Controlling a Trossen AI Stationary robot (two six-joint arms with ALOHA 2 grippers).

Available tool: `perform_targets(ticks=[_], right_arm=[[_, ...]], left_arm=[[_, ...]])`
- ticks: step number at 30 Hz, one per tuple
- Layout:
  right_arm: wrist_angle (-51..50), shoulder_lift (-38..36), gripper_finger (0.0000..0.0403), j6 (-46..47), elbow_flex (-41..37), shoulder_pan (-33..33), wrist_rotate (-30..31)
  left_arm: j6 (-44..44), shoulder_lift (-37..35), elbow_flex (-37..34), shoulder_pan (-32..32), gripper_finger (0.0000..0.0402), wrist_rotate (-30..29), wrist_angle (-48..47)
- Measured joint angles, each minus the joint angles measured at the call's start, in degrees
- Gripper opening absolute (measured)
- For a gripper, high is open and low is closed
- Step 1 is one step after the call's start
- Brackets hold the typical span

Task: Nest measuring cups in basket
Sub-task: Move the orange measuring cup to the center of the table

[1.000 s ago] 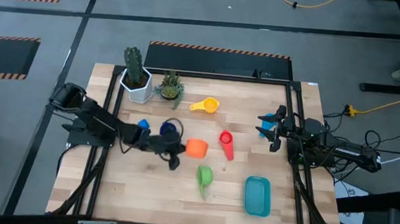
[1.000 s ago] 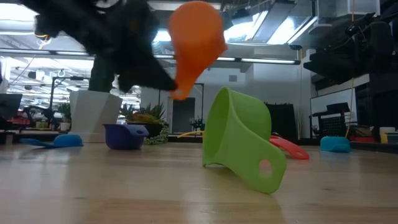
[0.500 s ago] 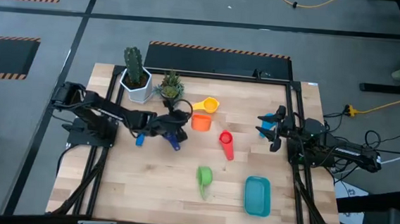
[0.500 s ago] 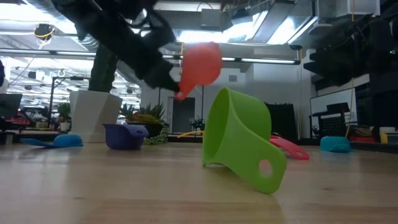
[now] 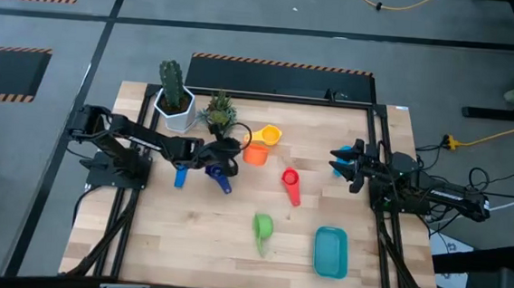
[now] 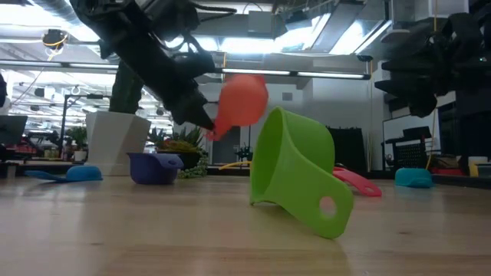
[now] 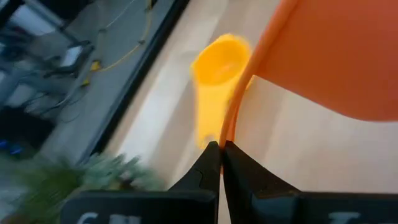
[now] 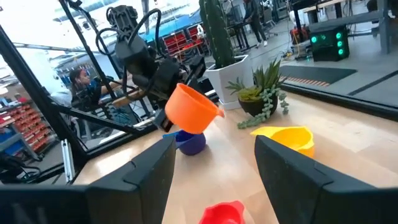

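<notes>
My left gripper [image 5: 236, 152] is shut on the orange measuring cup [image 5: 256, 153], held above the table just near of the yellow cup [image 5: 267, 134]. The dark blue cup [image 5: 221, 171] and light blue cup [image 5: 179, 175] lie under my left arm. On the table's middle lie the red cup [image 5: 290, 184] and, on its side, the green cup [image 5: 262, 228]. The teal basket [image 5: 330, 251] sits at the near right. My right gripper [image 5: 346, 164] stands open at the right edge, nothing between its fingers. My left gripper pinches the orange cup's thin handle [image 7: 229, 127] between its two fingertips. The fingers come slanting down from the table's left. The cup hangs clear of the table, its bowl [image 6: 242, 100] out beyond the fingertips and above the handle.
A white pot with a cactus [image 5: 174, 102] and a small plant [image 5: 218, 112] stand at the far left, close behind my left gripper. A black frame [image 5: 378, 171] runs around the wooden table. Bare wood lies between the green cup and the near left corner.
My left gripper has carried the orange cup toward the table's far edge, from beside the red cup to next to the yellow cup, rolling its wrist on the way so the cup has turned. The cup stays clear of the table. My right gripper has rolled in place.
</notes>
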Motion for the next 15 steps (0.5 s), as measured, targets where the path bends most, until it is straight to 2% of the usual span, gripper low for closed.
perform_targets(ticks=[4, 10, 15], right_arm=[[0.11, -0.01, 0.0225, -0.30, 0.00, 0.00, 0.32], [0.32, 0.00, 0.0225, -0.48, 0.00, -0.02, 0.92], [0.31, 0.00, 0.0225, -0.53, 0.00, -0.02, 0.94]], left_arm=[[0.61, 4.09, 0.02, -1.57, 0.0000, 2.39, 5.41], [4.91, 10.05, 0.00, -2.84, 0.0003, -3.45, 11.91], [5.55, 12.46, 0.00, -1.85, 0.0009, -3.00, 12.75]])
